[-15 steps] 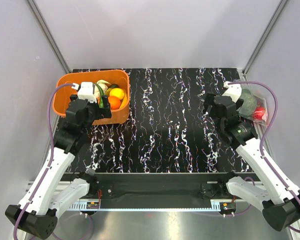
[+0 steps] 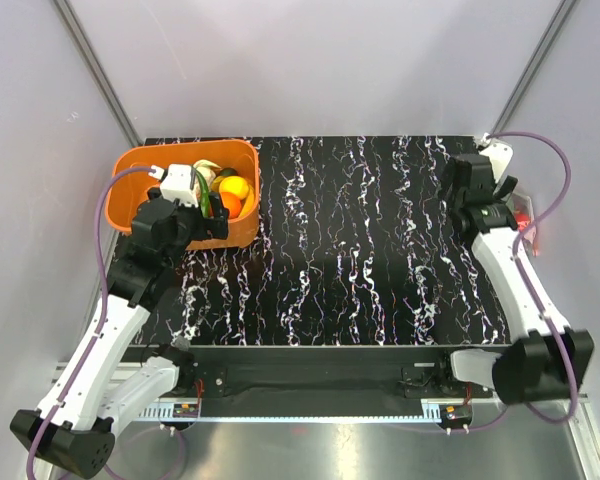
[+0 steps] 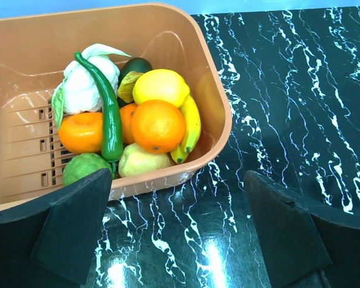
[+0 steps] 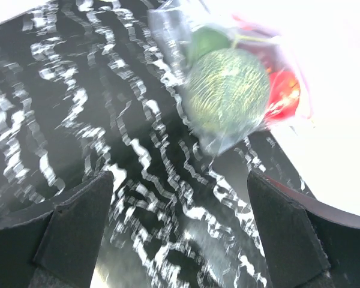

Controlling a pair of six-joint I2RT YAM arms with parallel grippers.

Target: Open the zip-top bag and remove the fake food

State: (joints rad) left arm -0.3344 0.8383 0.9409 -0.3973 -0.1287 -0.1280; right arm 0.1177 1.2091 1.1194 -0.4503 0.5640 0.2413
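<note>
The zip-top bag (image 4: 240, 84) lies at the table's far right edge, crinkly and clear. Inside it are fake food pieces: a large dark green one (image 4: 228, 90), a smaller green one (image 4: 207, 42) and a shiny red one (image 4: 285, 93). My right gripper (image 4: 180, 186) hovers open a short way before the bag, not touching it; this view is blurred. From above, the right arm covers most of the bag (image 2: 525, 220), and the right gripper (image 2: 458, 188) is over the back right of the table. My left gripper (image 3: 179, 180) is open and empty beside the orange basket (image 3: 210, 78).
The orange basket (image 2: 140, 165) at the back left holds orange and yellow fruit, a banana, a green chilli and a white cauliflower. My left gripper (image 2: 205, 215) hangs at its front wall. Grey walls close in the black marbled table (image 2: 350, 250).
The right arm has swung right and toward the back corner, and now covers most of the bag from above. The left arm has barely moved.
</note>
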